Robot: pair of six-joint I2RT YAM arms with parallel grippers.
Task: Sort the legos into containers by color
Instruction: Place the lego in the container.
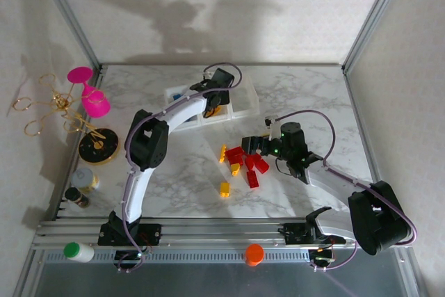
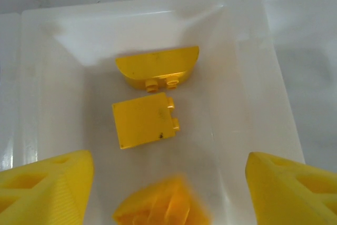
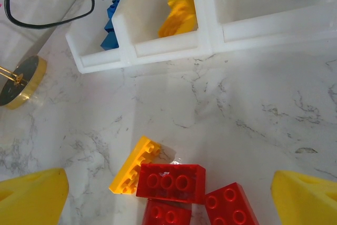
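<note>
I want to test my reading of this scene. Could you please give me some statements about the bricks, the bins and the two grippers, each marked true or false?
1. Red bricks lie on the table in front of the right gripper. True.
2. The right gripper is shut on a red brick. False: it is open, fingers wide apart.
3. The left gripper is open over the bin with yellow bricks. True.
4. Blue bricks lie in the end bin beside it. True.
5. All yellow bricks are in their bin. False: several yellow bricks lie on the table beside the red ones.
</note>
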